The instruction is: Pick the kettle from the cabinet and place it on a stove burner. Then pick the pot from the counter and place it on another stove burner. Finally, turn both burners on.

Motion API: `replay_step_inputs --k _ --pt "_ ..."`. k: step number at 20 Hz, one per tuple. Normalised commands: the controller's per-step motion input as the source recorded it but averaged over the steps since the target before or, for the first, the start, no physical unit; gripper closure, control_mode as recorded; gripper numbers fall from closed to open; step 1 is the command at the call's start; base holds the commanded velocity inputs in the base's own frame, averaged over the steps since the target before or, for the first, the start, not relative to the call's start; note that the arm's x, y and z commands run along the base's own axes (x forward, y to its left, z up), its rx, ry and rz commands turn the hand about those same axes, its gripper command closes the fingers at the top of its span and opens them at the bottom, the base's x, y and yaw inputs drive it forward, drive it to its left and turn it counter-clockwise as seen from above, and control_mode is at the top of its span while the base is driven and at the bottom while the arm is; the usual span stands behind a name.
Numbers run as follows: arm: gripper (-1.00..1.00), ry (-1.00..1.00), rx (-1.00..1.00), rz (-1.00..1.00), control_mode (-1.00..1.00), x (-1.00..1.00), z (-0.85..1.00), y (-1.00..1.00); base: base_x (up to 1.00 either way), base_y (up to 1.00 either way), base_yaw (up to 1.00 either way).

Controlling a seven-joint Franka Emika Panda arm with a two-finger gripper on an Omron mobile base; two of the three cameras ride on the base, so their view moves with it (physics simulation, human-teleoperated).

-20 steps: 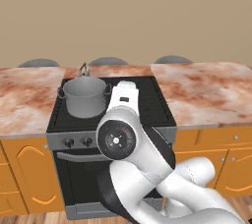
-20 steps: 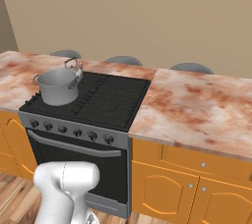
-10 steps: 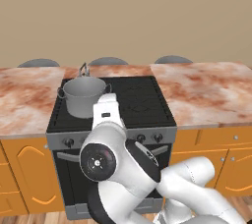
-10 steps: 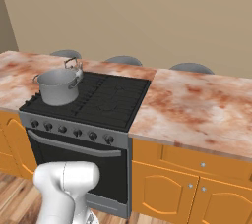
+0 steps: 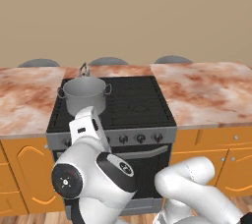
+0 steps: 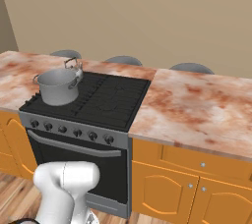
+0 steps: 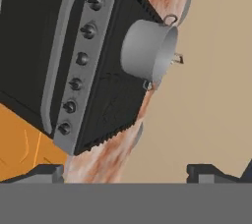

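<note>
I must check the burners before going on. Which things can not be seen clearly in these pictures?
- Kettle: in both base views the pot hides much of it.
- Left-hand burners: covered by the pot; no flame can be made out.
- Knobs: too small to read their settings; in the left base view the arm hides some.
- Gripper: hand view, cut off by the bottom edge.
</note>
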Motion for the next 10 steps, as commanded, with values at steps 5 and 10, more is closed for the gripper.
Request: replay_step_inputs --k 5,10 --pt "-1.00 0.04 -0.19 0.00 -1.00 0.14 -0.24 0.10 0.00 0.00 0.00" --pt "-1.00 0.07 -0.21 0.00 -1.00 0.19 -0.32 0.09 0.00 0.00 0.00"
